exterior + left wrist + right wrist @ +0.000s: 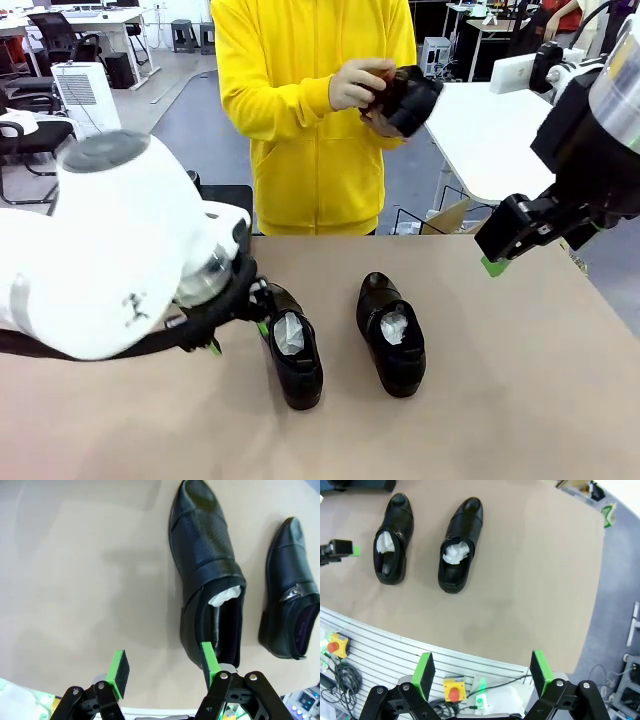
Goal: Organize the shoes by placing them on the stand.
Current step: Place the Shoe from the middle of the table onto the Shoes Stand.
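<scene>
Two shoes, the left-hand shoe and the second shoe, are lying on the tan table, toes toward the person. The left gripper is hanging at the left-hand shoe's heel, jaws partly parted and gripping nothing, with one green pad overlapping the heel's edge. Closing now is risking a pinch on air, or shoving that shoe askew. Right of and beyond that shoe, the right gripper is hanging wide open, empty. Past the left-hand shoe, a low black platform, probably the stand, is sitting at the table's far edge, and the person is holding a third shoe. White tables and chairs are crowding the room behind.
</scene>
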Robot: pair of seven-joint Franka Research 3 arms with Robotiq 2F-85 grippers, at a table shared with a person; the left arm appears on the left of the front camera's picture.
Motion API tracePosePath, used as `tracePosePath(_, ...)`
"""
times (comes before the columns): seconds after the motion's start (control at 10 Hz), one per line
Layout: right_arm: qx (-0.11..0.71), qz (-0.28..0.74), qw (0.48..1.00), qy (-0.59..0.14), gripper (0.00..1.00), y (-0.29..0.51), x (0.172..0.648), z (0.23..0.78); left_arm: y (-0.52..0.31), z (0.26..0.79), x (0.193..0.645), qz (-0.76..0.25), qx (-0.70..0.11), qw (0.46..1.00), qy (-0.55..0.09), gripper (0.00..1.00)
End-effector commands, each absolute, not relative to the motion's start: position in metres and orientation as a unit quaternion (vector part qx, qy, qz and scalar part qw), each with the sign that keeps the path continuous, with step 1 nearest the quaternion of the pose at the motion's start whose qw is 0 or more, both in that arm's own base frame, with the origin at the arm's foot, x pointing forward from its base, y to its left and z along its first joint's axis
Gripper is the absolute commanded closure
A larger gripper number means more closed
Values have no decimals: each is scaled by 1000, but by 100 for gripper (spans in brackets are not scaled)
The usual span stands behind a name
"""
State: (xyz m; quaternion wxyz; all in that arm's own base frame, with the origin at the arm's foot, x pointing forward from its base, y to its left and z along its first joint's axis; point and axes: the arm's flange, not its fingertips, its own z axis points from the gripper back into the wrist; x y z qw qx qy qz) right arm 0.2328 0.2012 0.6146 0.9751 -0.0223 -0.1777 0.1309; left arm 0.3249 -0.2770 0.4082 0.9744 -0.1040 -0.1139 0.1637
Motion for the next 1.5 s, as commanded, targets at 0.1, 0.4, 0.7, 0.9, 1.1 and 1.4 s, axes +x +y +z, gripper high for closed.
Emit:
tracePosePath(0.1, -19, 138, 974, -177, 0, 198, 235, 617, -302, 380, 340, 207, -90, 966, -127, 25)
tracePosePath(0.4, -19, 138, 974, -177, 0, 198, 235, 617, -311, 366, 356, 224, -92, 963, -120, 25)
tracePosePath(0.7, -19, 138, 974, -177, 0, 198, 235, 617, -317, 354, 369, 239, -74, 962, -109, 25)
tracePosePath(0.9, -19, 138, 974, -177, 0, 198, 235, 617, -322, 345, 373, 235, -62, 966, -87, 25)
tracePosePath(1.1, -19, 138, 974, -177, 0, 198, 235, 617, -325, 340, 376, 228, -68, 968, -82, 25)
tracePosePath(1.4, -19, 138, 974, -177, 0, 198, 235, 617, -330, 336, 376, 223, -56, 969, -84, 57)
